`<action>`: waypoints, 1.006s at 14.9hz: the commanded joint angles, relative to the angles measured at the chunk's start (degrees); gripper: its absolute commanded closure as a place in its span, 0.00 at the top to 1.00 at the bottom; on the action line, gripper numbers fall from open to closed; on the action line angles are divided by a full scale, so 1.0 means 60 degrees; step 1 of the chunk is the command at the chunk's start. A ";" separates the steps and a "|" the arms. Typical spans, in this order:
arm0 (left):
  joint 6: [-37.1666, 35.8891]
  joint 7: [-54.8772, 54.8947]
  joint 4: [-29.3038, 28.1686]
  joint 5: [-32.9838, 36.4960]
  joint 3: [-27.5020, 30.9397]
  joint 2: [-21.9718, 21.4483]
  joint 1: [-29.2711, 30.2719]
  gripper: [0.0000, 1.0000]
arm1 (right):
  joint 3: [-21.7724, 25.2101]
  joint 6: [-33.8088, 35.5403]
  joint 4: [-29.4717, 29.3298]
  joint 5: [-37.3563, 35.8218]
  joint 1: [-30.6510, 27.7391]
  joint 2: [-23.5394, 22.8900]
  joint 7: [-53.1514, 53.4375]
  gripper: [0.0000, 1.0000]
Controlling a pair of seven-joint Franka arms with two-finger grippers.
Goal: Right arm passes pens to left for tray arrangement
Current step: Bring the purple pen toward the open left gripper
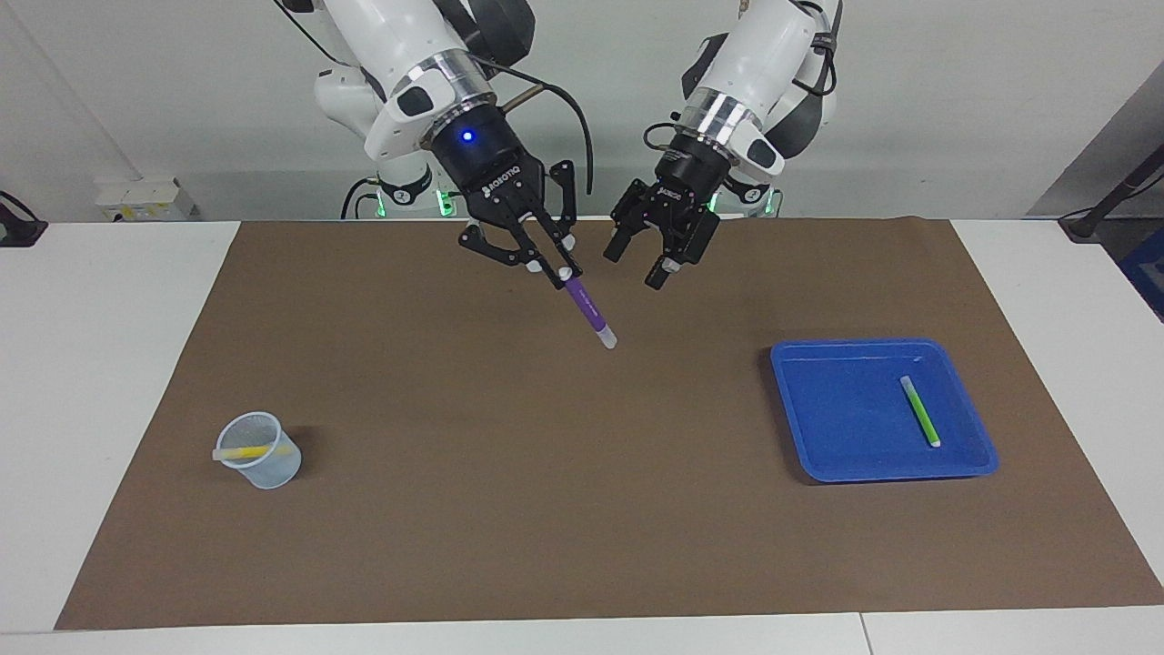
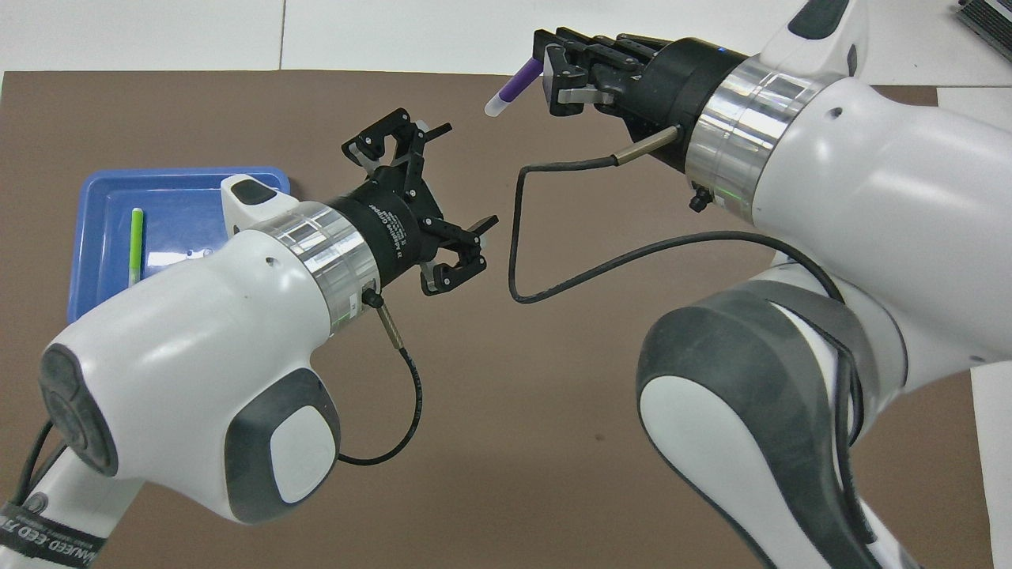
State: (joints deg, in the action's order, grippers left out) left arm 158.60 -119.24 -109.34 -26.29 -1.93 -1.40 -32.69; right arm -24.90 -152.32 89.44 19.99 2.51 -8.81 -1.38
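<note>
My right gripper [image 1: 564, 270], with the blue light, is shut on the purple pen [image 1: 589, 314] and holds it in the air over the middle of the brown mat, pale end pointing down; the pen also shows in the overhead view [image 2: 514, 83]. My left gripper [image 1: 637, 262] is open beside it, a short gap from the pen, not touching; it also shows in the overhead view [image 2: 462, 178]. The green pen [image 1: 920, 410] lies in the blue tray [image 1: 818, 455]. The yellow pen [image 1: 242, 451] sits in a translucent cup [image 1: 264, 452].
The brown mat [image 1: 546, 509] covers most of the white table. The cup stands toward the right arm's end, the tray toward the left arm's end. A black cable [image 2: 553, 261] hangs from my right wrist.
</note>
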 commanded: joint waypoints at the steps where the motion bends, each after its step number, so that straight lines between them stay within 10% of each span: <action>1: 0.0182 -0.0239 0.0950 -0.0028 0.0116 0.0949 -0.0278 1.00 | -0.0040 -0.0322 0.0211 0.0022 0.0022 0.0077 0.0127 0.00; 15: 0.0154 -0.0430 0.1641 0.0148 0.0160 0.1625 -0.0118 0.88 | -0.0054 -0.0307 0.0840 0.0169 0.0476 0.0458 0.0331 0.00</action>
State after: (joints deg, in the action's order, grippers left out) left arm 158.97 -120.55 -100.74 -26.07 -1.32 7.09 -33.42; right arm -25.05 -153.00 91.98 19.94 5.76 -8.03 -0.92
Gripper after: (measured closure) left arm 0.075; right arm 0.819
